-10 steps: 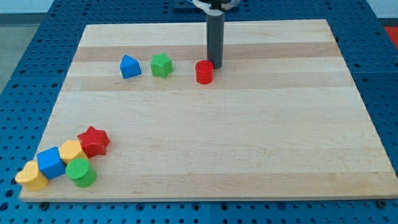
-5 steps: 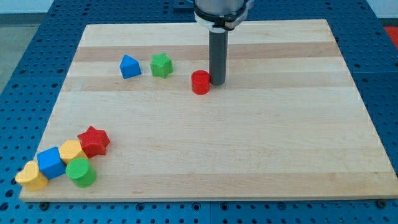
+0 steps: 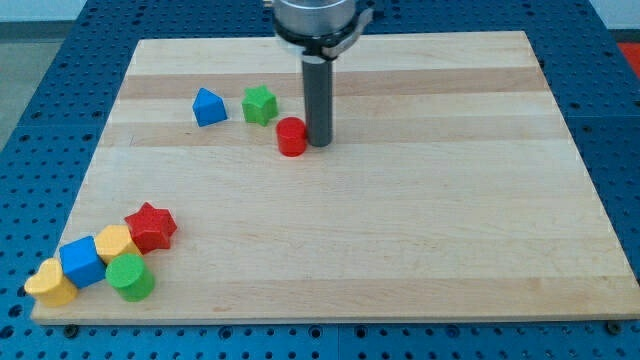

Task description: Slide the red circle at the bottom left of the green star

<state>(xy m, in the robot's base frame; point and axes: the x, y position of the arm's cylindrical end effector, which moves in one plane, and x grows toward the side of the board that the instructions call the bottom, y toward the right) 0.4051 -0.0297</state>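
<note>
At the view's bottom left of the tabletop [image 3: 420,240] sits a tight cluster: a yellow block [image 3: 49,284] at the far left, a blue cube [image 3: 81,262], another yellow block [image 3: 114,241], a green cylinder [image 3: 130,277] and a red star [image 3: 151,226]. Near the view's top lie a blue block [image 3: 208,107] and, just right of it, the green star [image 3: 259,104]. The red circle [image 3: 292,137] sits just below and right of the green star, close but apart. My tip [image 3: 318,143] touches the red circle's right side. There is no end effector to open or close, only the rod.
</note>
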